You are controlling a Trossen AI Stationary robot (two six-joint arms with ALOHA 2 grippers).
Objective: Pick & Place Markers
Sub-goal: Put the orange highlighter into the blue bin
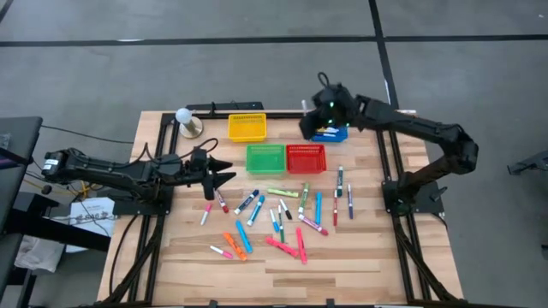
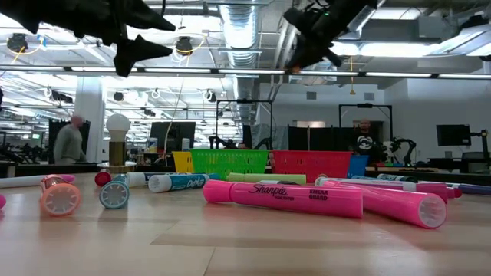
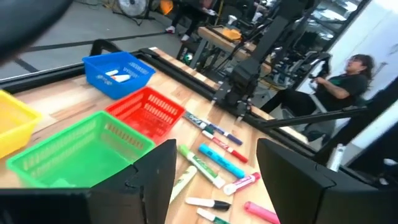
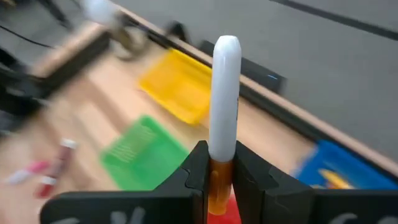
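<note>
Marker in hand: white-bodied marker (image 4: 225, 93) w/ orange end, pinched upright in right gripper (image 4: 217, 163); jaws narrow, clamped on its lower part.
Right gripper pos: raised over back right of table, near blue basket (image 1: 332, 133) & just behind red basket (image 1: 306, 157).
Step (my read): you're carrying it to a basket; which one is meant I can't tell — orange end hints nothing certain.
Do it well: centre over the chosen basket, drop low before you release, so it doesn't bounce off the rim.
Left gripper (image 1: 224, 174): fingers spread wide, empty, hovering over left side of table by the green basket (image 1: 265, 158).
Other markers (image 1: 274, 218): scattered on wood in front of baskets; blue basket already holds some.
</note>
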